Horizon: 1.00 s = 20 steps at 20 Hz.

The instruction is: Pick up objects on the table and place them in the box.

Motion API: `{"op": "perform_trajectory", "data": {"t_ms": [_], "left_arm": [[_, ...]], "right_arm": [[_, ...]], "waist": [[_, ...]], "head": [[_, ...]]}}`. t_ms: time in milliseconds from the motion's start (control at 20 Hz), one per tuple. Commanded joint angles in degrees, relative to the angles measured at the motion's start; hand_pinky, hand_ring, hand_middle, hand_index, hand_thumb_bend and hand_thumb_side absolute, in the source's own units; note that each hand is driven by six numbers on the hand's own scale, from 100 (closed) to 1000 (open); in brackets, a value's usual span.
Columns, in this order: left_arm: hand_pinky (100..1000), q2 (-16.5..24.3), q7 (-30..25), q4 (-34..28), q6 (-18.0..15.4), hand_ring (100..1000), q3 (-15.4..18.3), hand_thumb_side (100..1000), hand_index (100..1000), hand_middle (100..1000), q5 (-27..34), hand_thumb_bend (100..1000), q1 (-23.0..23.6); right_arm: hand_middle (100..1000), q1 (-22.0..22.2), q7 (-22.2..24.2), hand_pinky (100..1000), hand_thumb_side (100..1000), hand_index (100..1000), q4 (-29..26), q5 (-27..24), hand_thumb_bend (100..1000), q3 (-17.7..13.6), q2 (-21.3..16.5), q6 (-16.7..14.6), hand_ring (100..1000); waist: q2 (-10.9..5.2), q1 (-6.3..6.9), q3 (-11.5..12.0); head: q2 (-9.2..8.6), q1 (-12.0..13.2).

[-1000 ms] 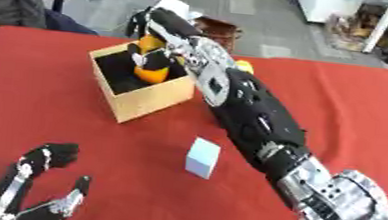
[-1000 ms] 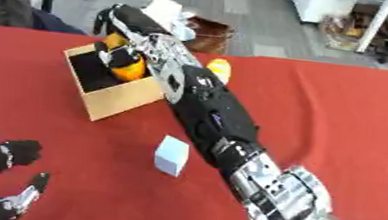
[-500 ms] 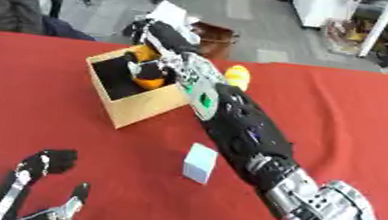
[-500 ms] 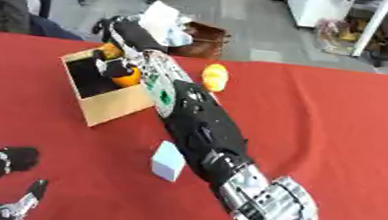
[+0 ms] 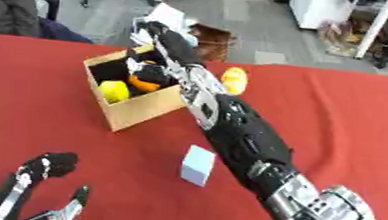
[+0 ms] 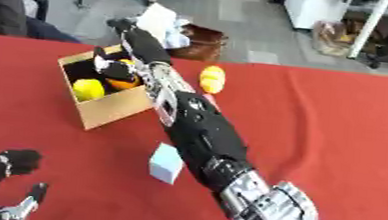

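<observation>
Over the red table (image 5: 354, 126), toward eleven o'clock, the right hand (image 5: 162, 38) reaches above the open cardboard box (image 5: 136, 109); its fingers look extended, holding nothing. Inside the box lie a yellow round object (image 5: 114, 91) and an orange one (image 5: 144, 84). Just beside the box at three o'clock rests a yellow-orange object (image 5: 234, 80). A pale blue block (image 5: 197, 165) stands nearer, at six o'clock. At seven o'clock the left hand (image 5: 39, 191) rests idle, fingers relaxed.
</observation>
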Motion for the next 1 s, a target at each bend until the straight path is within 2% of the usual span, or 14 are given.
{"op": "perform_trajectory", "data": {"t_ms": [50, 250, 450, 600, 800, 850, 900, 1000], "left_arm": [[772, 0.5, 0.3, -0.7, -0.1, 740, 0.3, 343, 821, 713, -0.4, 311, -0.2], [772, 0.8, 0.5, -0.7, 0.0, 740, 0.5, 343, 821, 713, -0.4, 310, 0.2], [772, 1.0, 0.6, -1.0, 0.0, 740, 0.7, 344, 821, 713, -0.3, 310, 0.5], [772, 1.1, 0.7, -1.2, 0.1, 740, 0.9, 344, 822, 713, -0.3, 310, 0.7], [773, 1.1, 0.6, -1.4, 0.2, 741, 0.9, 344, 822, 713, -0.2, 310, 0.8], [773, 1.2, 0.6, -1.5, 0.2, 741, 0.9, 344, 822, 713, -0.2, 310, 0.8], [773, 1.1, 0.6, -1.5, 0.2, 741, 0.9, 345, 822, 713, -0.2, 309, 0.8], [773, 1.1, 0.5, -1.5, 0.2, 741, 0.8, 345, 822, 713, -0.1, 309, 0.7]], "right_arm": [[914, -2.0, 1.8, 720, 272, 972, 0.7, 0.5, 100, -0.8, -3.1, 0.8, 779], [925, -2.7, 4.8, 750, 234, 980, 2.6, 1.5, 100, -2.8, -6.7, 3.3, 803], [917, -3.0, 4.0, 745, 226, 982, 5.8, 2.1, 100, -6.2, -10.0, 7.5, 798], [905, -2.8, 2.9, 731, 274, 980, 8.1, 0.2, 100, -8.0, -11.4, 10.7, 787], [903, -2.7, 3.7, 741, 327, 972, 10.0, -2.0, 100, -7.8, -11.8, 14.6, 796], [901, -2.6, 4.4, 742, 333, 971, 10.3, -2.3, 100, -7.6, -11.7, 15.1, 797], [895, -2.5, 5.2, 751, 424, 969, 10.9, -2.6, 100, -7.4, -11.5, 15.2, 806], [897, -2.2, 7.2, 758, 446, 963, 12.0, -2.9, 100, -7.0, -11.2, 15.0, 812]], "waist": [[-0.03, -0.52, -0.3], [-0.02, -0.34, -1.1], [0.01, -0.11, -1.5], [0.05, 0.05, -1.9], [0.12, 0.16, -2.0], [0.13, 0.18, -2.0], [0.15, 0.19, -1.9], [0.19, 0.21, -1.9]], "head": [[-0.53, 0.6], [-0.69, 1.0], [-0.68, 1.3], [-0.46, 1.3], [-0.27, 1.2], [-0.24, 1.2], [-0.24, 1.1], [-0.24, 1.0]]}}
